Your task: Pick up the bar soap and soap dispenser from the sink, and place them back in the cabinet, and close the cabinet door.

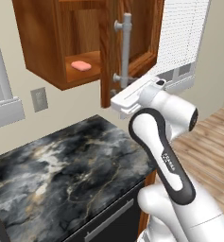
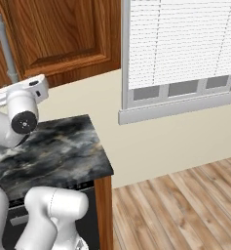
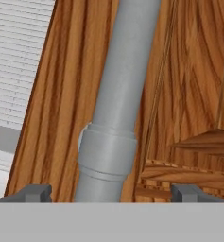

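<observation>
One item of the two is confirmed stowed: the bar soap lies flat on the shelf inside the cabinet, toward the front of the opening. The dispenser is not identifiable on the visible part of that shelf; the door stands open edge-on to the left base camera and hides the right part of the interior, so whether the bottle is already inside cannot be determined. The sink lies outside all three pictures, so its contents cannot be checked either. The remaining confirmed step is closing the door. The arm is raised to the lower edge of the door, with the hand just beside the silver handle. In the hand view the gripper is spread wide and empty, one fingertip on each side of the handle bar, with the lower mounting collar of the bar between them; contact between fingertips and bar is not evident. The right base view shows the hand below the raised panel of the door, with the handle at the left edge. Judged from this pose, the work is in its final stage: door closure is pending, and placement of the dispenser is unverified.
</observation>
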You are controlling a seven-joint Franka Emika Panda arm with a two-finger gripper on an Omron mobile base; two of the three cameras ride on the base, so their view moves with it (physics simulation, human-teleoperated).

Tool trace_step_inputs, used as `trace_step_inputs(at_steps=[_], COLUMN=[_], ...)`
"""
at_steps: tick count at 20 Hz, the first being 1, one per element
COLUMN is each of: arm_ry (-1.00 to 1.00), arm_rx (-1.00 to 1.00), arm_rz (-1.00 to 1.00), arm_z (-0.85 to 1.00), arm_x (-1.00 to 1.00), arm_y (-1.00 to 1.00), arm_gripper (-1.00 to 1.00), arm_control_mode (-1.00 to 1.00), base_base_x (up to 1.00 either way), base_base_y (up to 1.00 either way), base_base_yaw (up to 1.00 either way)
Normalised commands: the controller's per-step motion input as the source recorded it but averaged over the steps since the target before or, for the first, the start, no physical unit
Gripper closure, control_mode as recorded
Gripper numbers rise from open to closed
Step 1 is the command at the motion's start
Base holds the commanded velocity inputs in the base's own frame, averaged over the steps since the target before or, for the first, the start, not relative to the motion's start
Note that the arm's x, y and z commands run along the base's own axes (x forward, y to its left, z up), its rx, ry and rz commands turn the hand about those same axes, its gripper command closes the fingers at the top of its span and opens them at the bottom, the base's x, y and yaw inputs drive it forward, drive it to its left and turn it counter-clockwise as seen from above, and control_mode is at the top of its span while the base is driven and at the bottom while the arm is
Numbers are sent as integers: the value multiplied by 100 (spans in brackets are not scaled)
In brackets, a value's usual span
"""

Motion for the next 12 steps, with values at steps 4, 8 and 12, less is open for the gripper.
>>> trace_step_inputs(at_steps=[4, 8, 12], arm_ry=[0, 0, 0], arm_rx=[0, 0, 0], arm_rz=[-9, -7, -6], arm_z=[0, 0, 0], arm_x=[29, 29, 31], arm_y=[29, 24, 25], arm_gripper=[-100, -100, -100], arm_control_mode=[-100, -100, -100], base_base_x=[0, 0, 0], base_base_y=[0, 0, 0], base_base_yaw=[0, 0, 0])
